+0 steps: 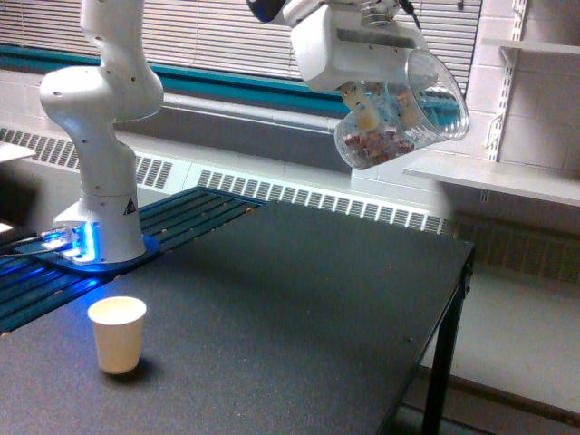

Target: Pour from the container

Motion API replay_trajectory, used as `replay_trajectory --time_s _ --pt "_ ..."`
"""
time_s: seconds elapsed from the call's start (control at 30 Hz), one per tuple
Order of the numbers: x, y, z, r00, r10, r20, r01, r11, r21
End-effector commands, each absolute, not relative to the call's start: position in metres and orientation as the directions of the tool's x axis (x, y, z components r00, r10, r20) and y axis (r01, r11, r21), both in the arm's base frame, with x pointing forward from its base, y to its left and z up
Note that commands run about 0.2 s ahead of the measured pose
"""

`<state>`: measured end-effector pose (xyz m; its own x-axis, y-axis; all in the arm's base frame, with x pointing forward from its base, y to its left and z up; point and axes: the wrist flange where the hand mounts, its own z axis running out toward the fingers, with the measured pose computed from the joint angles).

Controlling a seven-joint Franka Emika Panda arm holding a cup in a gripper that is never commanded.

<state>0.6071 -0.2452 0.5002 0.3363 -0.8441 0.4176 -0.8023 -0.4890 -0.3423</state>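
- A flat black table (299, 299) with a faintly speckled matte top is seen filling the lower half of the exterior view; its far corner and a thin black leg are found at about 4 o'clock
- Behind the table, a long white radiator grille (317, 201) with fine vertical slots is set along the wall, and a teal ledge (227, 86) is run beneath pale horizontal window blinds (217, 36) at 12 o'clock
- At 3 o'clock, a painted white block wall is fitted with a white shelf (494, 179) on slotted metal rails
- The glossy white rounded base of the robot arm (100, 136) is stood at 9 o'clock on a dark slatted blue surface, where a bright blue glow is given off at its foot
- A small cream paper cup (118, 333) of tapered shape is stood upright on the table at 8 o'clock, well apart from the arm's end
- The gripper (388, 111), hung from a boxy white housing at 1 o'clock, is closed upon the clear rounded plastic container (403, 122), with pale fingers (366, 111) seen through its transparent wall
- The container is held high above the table and tilted on its side, its open mouth turned toward the exterior view's right
- Small reddish-brown and pale bits (376, 145) are gathered in the lower, rounded end of the container
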Motion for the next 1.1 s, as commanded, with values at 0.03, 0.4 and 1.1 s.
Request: replay_trajectory --time_s 0.03,0.4,1.1 --pt "0.612 -0.240 0.481 0.354 -0.846 0.399 -0.813 -0.489 -0.317" --pt "0.606 -0.247 0.456 0.346 -0.849 0.401 -0.836 -0.472 -0.279" --pt "0.534 -0.278 0.355 0.350 -0.835 0.424 -0.902 -0.422 -0.086"
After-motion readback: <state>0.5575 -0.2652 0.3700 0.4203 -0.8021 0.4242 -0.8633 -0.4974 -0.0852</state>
